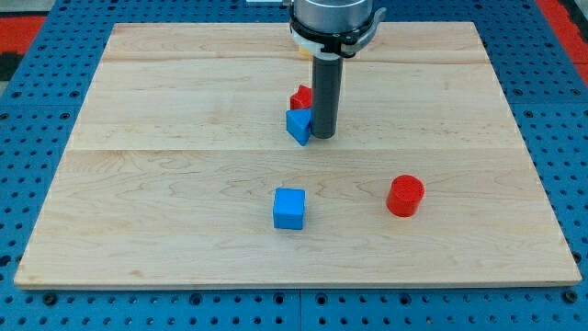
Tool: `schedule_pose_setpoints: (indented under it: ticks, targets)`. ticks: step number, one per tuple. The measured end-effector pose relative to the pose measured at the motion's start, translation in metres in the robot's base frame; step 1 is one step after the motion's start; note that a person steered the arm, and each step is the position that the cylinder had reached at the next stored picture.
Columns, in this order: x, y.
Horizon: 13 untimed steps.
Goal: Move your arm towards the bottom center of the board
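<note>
My dark rod comes down from the view's top centre, and my tip (322,136) rests on the wooden board (165,184) a little above its middle. A blue triangular block (298,125) touches the rod's left side. A red block (301,97) sits just behind the blue one, partly hidden by the rod. A blue cube (288,209) lies below my tip, toward the view's bottom centre. A red cylinder (404,196) stands to the lower right of my tip.
A yellow piece (302,51) shows partly behind the arm's body near the board's top edge. The board lies on a blue perforated table (37,110). A red area (23,28) shows at the view's top left corner.
</note>
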<state>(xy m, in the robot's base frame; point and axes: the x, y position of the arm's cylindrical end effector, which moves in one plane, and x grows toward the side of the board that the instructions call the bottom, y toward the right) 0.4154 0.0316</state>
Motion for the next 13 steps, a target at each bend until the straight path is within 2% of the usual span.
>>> schedule_pose_setpoints:
  ticks: [1,2,3,6,7,8,9,10,12,13]
  targets:
    - [0.008,0.004]
    - [0.024,0.043]
    - [0.042,0.039]
    - [0.049,-0.067]
    - [0.067,-0.131]
    - [0.107,-0.171]
    - [0.150,-0.172]
    - [0.162,-0.136]
    - [0.162,-0.018]
    - [0.161,0.023]
